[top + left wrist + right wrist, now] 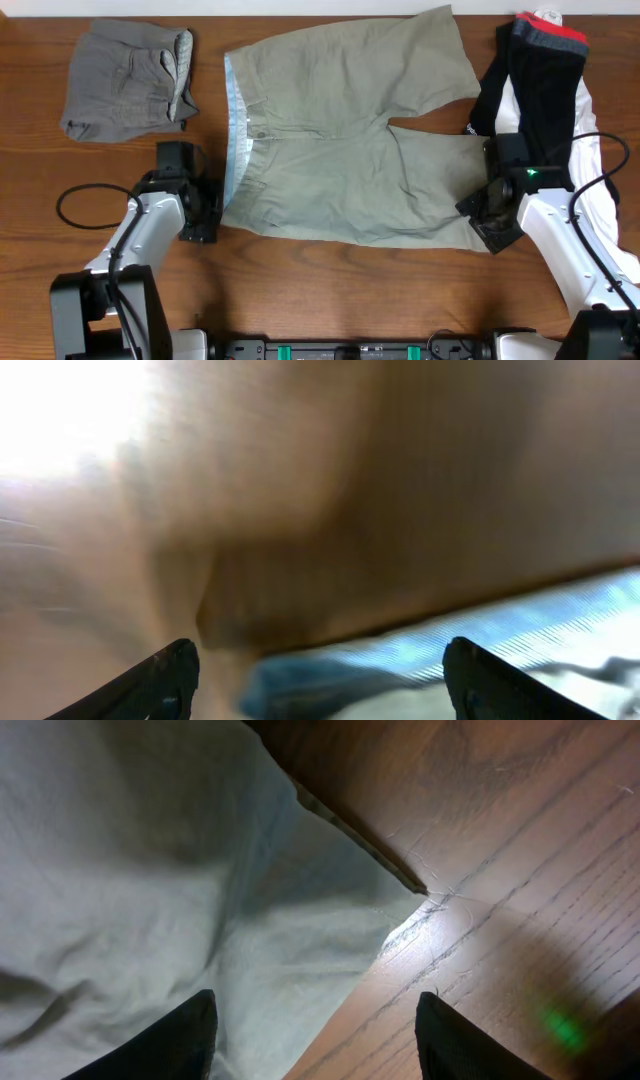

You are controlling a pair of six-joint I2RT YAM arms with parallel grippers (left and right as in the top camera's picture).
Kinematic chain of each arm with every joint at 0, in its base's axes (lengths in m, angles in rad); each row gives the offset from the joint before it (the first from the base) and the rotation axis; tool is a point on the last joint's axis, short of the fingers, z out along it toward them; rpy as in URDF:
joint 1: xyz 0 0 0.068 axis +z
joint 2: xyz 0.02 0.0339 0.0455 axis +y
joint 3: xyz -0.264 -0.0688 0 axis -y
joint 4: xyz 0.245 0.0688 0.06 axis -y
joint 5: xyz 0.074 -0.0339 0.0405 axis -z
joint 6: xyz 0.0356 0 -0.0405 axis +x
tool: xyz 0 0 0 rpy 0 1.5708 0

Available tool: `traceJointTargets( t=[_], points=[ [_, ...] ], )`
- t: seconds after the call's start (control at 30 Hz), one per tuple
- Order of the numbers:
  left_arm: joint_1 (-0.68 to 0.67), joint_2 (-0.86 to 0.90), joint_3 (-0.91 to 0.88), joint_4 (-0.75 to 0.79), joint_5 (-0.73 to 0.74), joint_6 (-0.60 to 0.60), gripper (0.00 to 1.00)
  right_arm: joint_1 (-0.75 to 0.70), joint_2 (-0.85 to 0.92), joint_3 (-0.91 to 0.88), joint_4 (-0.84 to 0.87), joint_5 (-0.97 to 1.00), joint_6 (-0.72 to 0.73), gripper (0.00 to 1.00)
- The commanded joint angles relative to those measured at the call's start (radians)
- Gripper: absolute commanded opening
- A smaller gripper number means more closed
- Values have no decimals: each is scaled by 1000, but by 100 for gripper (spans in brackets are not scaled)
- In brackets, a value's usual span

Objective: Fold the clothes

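Observation:
Khaki shorts (340,130) lie spread flat on the table, waistband with a light blue lining to the left, legs to the right. My left gripper (203,205) is open at the near corner of the waistband; its blurred wrist view shows the blue lining (470,645) between the fingers (320,685). My right gripper (487,215) is open at the near leg's hem corner; in the right wrist view the hem (300,950) lies between the fingers (315,1040), part over bare wood.
A folded grey garment (125,85) lies at the back left. A pile of black, red and white clothes (545,85) lies at the right edge, beside the right arm. Cables run along both arms.

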Motion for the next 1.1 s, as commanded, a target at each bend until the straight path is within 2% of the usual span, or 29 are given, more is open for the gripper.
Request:
traceJointTargets(
  t=[0.0,0.3,0.43,0.5,0.53,0.57,0.7,0.77,0.87,1.07],
  points=[
    [-52,-5,-6,23,10,-32,80,8,2,-6,4,33,24,62],
    [-179,9,-7,33,-82,-32,80,8,2,-6,2,32,12,62],
    [-182,13,-7,17,-81,-32,75,8,2,-6,-2,31,-2,62],
    [-182,13,-7,3,-81,-28,54,8,2,-6,-3,28,-2,61],
    [-182,13,-7,-4,-81,-23,39,8,2,-6,-3,28,-2,61],
    [-183,13,-7,-18,-80,-16,30,8,2,-6,-3,26,-3,61],
    [-184,13,-7,-56,-61,-16,19,8,2,-6,-7,8,-3,61],
    [-184,13,-7,-61,-55,-14,7,8,2,-6,-7,-2,-22,59],
    [-184,13,-7,-61,-55,44,6,8,2,-6,-10,-2,-43,54],
    [-184,13,-7,-61,-39,89,6,8,2,-6,-10,-18,-70,57]
  ],
)
